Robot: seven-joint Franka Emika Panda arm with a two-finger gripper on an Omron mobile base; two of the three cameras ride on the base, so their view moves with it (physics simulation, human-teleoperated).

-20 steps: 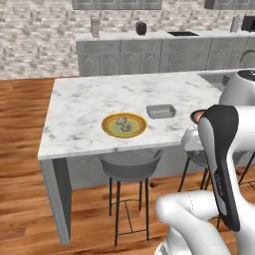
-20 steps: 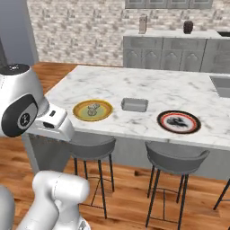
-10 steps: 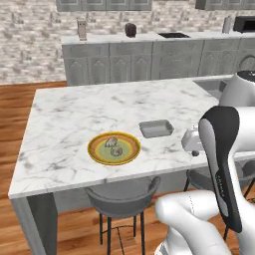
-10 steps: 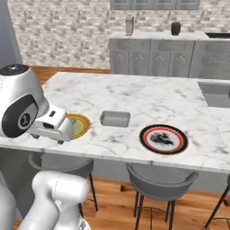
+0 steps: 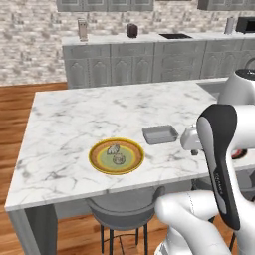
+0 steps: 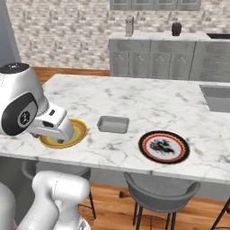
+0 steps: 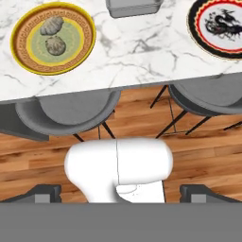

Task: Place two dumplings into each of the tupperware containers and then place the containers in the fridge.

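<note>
Two pale dumplings (image 7: 52,26) (image 7: 56,46) lie side by side on the round yellow plate (image 7: 78,19) near the island's front edge, also seen as dumplings (image 5: 113,149) (image 5: 118,159). An empty grey tupperware container (image 5: 160,134) (image 6: 113,124) (image 7: 133,7) sits just right of the plate. My gripper (image 7: 121,193) is open with nothing between its tips. It hangs short of the counter's front edge, over the stools. In the right base view my white hand (image 6: 53,127) covers part of the plate. A tall grey panel (image 6: 3,31) at the left edge may be the fridge; I cannot tell.
A black-and-red rimmed plate (image 6: 163,147) (image 7: 220,26) lies right of the container. Two grey stools (image 7: 75,111) (image 7: 208,97) stand under the marble island's (image 5: 74,119) front edge. A sink (image 6: 218,96) is set in at the far right. Grey cupboards (image 5: 129,60) line the back wall.
The whole picture has shifted: the base has driven closer to the island and sideways. Plate, dumplings and container keep their places on the counter. The gripper stays open.
</note>
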